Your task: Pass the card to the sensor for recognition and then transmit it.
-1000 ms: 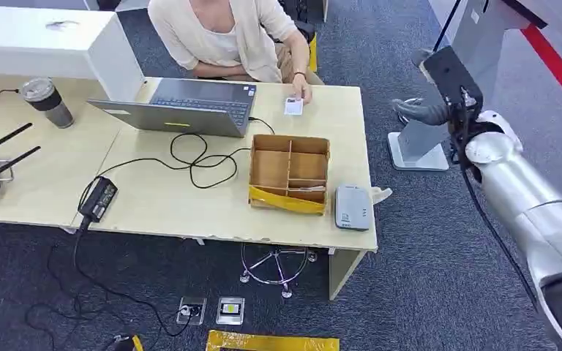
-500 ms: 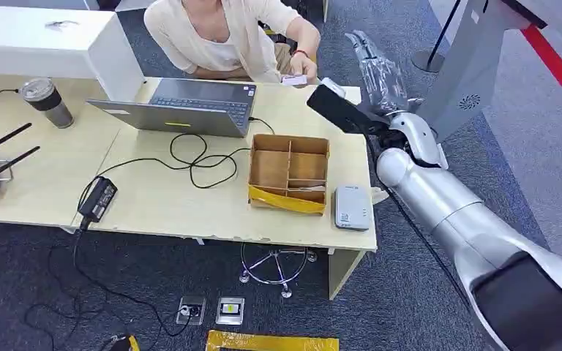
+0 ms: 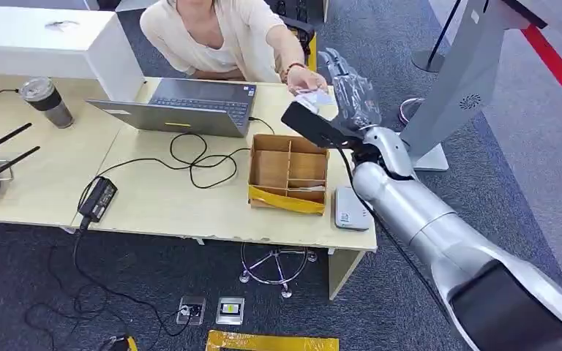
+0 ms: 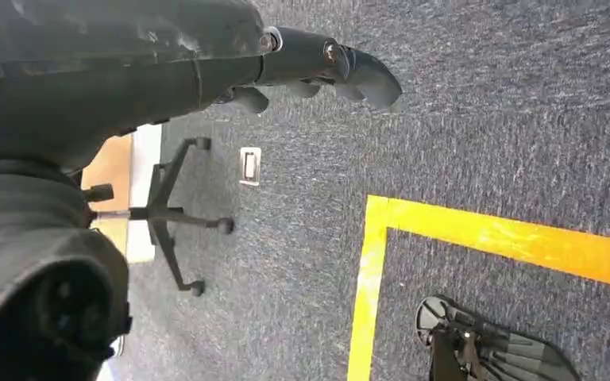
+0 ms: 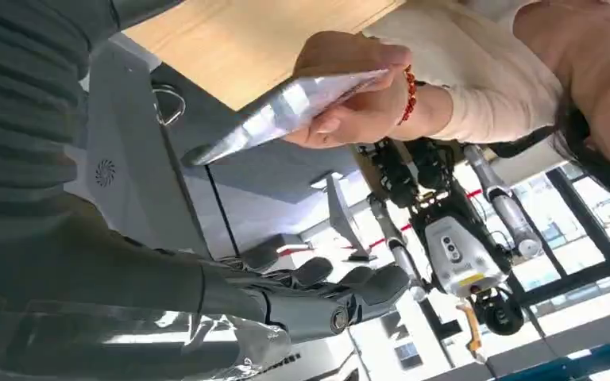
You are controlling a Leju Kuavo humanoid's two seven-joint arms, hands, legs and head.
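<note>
A person across the table holds out a white card (image 3: pixel 313 97) in one hand (image 3: pixel 304 77). My right hand (image 3: pixel 351 91) is raised just beside the card, fingers spread and holding nothing. In the right wrist view the card (image 5: pixel 286 111) is pinched at one end in the person's hand (image 5: pixel 349 87), with a clear gap to my fingers (image 5: pixel 330 298). The grey card sensor (image 3: pixel 350 210) lies at the table's near right corner, partly behind my right forearm. My left hand (image 4: pixel 318 67) hangs over the carpet with its fingers loosely extended and empty.
A divided cardboard box (image 3: pixel 289 172) stands left of the sensor. A laptop (image 3: pixel 183 106), a looped black cable (image 3: pixel 190 157) and a power brick (image 3: pixel 97 197) take up the table's middle. A grey kiosk (image 3: pixel 468 73) stands to the right. A chair base (image 4: pixel 171 214) is near my left hand.
My right arm swung in from the right and now reaches over the table's far right corner. The person picked the card up off the table and extended it toward my hand.
</note>
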